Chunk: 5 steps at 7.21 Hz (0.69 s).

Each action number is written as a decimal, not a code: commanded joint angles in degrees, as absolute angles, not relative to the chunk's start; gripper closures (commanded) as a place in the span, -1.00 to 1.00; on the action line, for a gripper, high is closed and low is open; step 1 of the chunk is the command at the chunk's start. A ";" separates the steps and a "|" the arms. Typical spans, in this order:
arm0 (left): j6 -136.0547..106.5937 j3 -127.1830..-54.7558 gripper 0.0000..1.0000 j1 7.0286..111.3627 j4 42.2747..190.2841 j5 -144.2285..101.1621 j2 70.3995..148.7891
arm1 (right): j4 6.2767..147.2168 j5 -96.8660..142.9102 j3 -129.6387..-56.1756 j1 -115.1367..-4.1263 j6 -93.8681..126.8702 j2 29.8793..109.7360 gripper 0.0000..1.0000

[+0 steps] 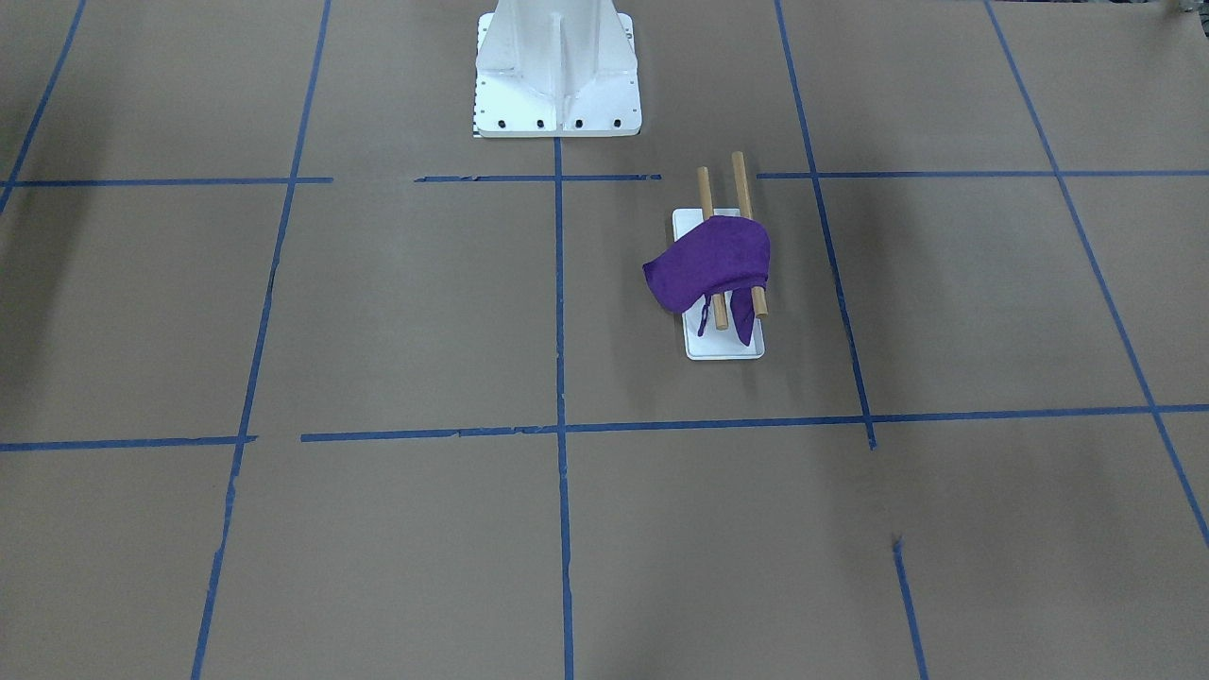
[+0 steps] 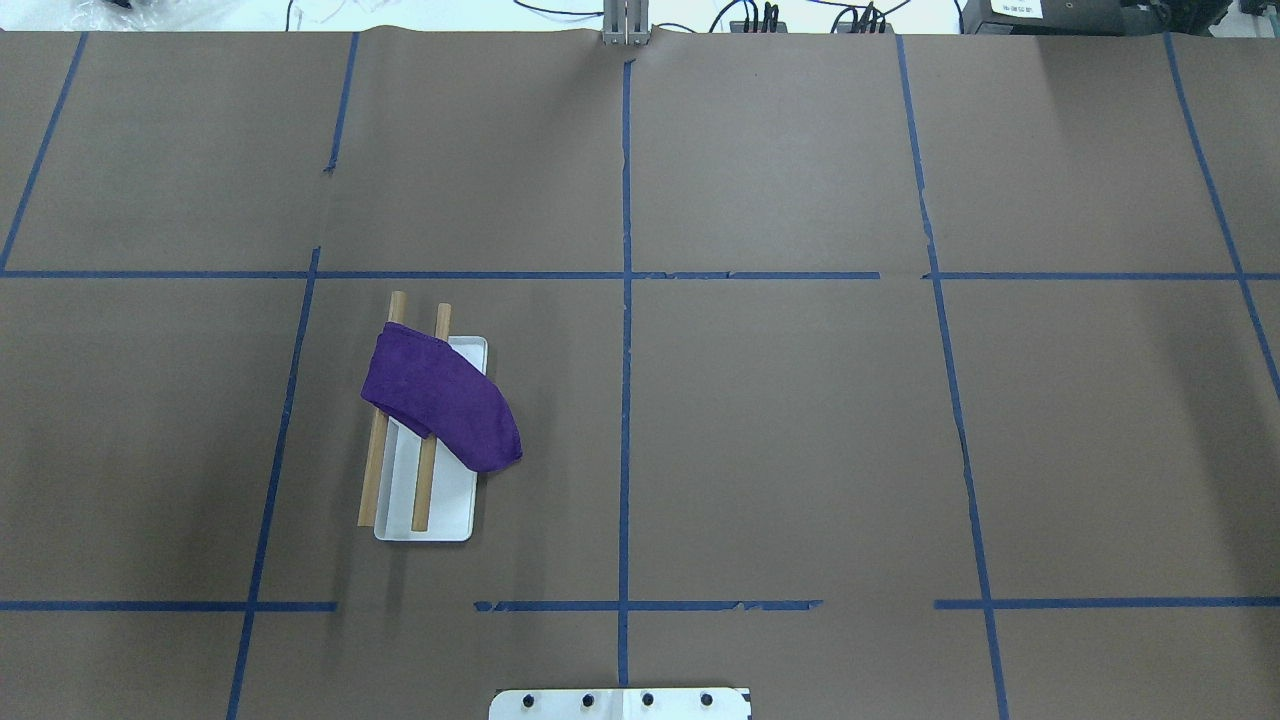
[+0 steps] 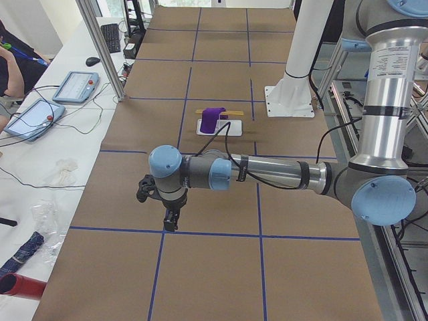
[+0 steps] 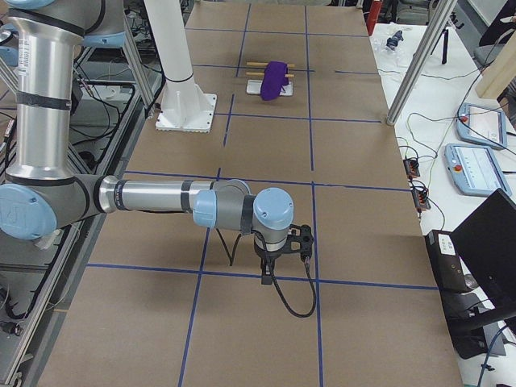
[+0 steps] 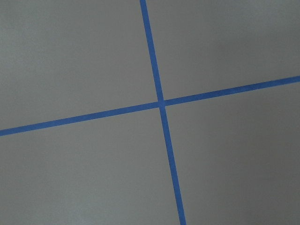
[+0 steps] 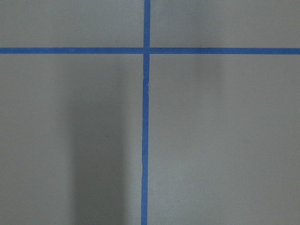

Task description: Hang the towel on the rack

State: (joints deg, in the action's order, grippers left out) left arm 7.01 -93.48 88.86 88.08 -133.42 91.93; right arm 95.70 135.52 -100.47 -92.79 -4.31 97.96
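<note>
1. The counter [image 2: 800,450] is covered in brown paper and split into squares by blue tape [image 2: 626,400].
2. The left arm [image 3: 281,172] reaches out low over the counter's end on the robot's left. The left fingers [image 3: 170,221] point down above a tape line, well apart from the rack. They show only in the side view, so I cannot tell whether they are apart or together. My left wrist feed gives nothing but paper and a tape crossing.
3. The right arm [image 4: 161,197] does the same over the opposite end. The right fingers [image 4: 267,274] point down close to a tape line, and again I cannot tell if they are apart or together.
4. A white bolted pedestal [image 1: 557,66] stands at the middle of the robot-side edge.
5. The rack [image 2: 422,500] sits on the robot's left half of the counter, roughly midway between the robot-side edge and the operators' edge. Its two wooden dowels run parallel above a flat white base, pointing from one of those edges toward the other.
6. The towel [image 2: 440,395] lies draped across both dowels, toward their operator-side ends, whose tips poke out past it. One fold spills over the side facing the counter's middle, past the base's rim.
7. From the front I see a towel corner hanging down by the dowel tips, and a thin purple loop [image 1: 704,319] dangling beside it over the base.
</note>
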 commanded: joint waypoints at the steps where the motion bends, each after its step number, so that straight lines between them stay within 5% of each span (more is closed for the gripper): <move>1: 6.77 -93.52 -1.00 88.86 88.59 -133.42 91.93 | 92.75 135.44 -100.29 -93.08 -4.31 97.82 -1.00; 5: 6.77 -93.43 -1.00 88.86 88.59 -133.42 92.02 | 86.57 135.44 -99.93 -93.52 1.67 97.82 -1.00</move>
State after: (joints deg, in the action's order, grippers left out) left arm 6.73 -93.47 88.86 88.59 -133.42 91.96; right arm 87.14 135.42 -100.07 -93.48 0.82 97.88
